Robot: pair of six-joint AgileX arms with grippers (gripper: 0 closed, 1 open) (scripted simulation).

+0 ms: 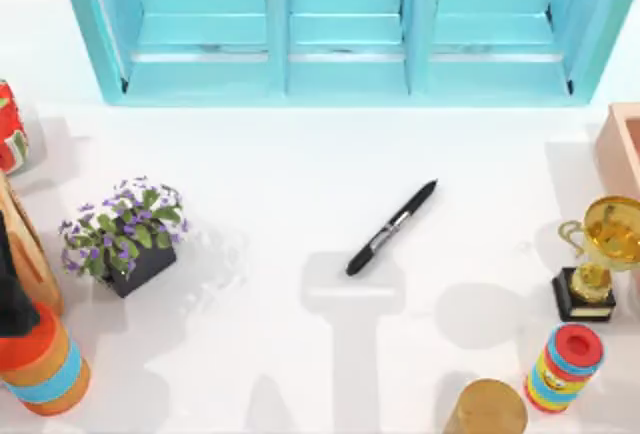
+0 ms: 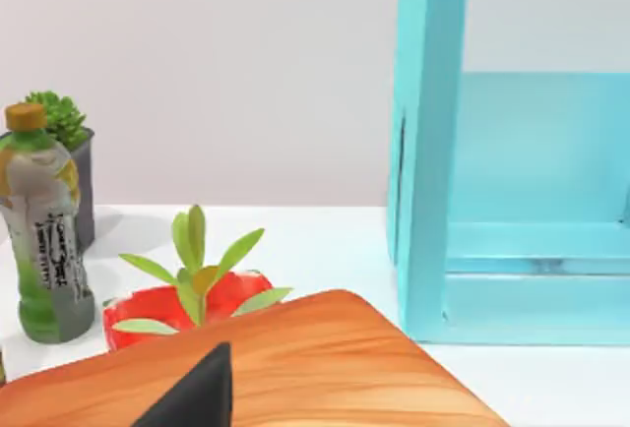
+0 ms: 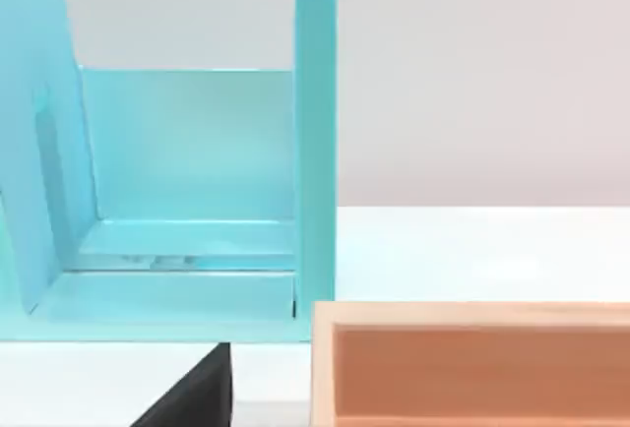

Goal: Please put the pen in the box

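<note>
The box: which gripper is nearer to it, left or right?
Right. The right gripper is close beside the box, at the top view's right edge; the left gripper is above a wooden object at the far left.

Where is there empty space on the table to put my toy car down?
Bare table lies between the flower pot and the pen, below the turquoise shelf. It is crowded near the trophy and box.

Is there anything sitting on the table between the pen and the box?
Nothing visible does. The pen lies alone mid-table, and the white surface runs bare to the box at the right edge. The gold trophy stands nearer the camera, off that line.
</note>
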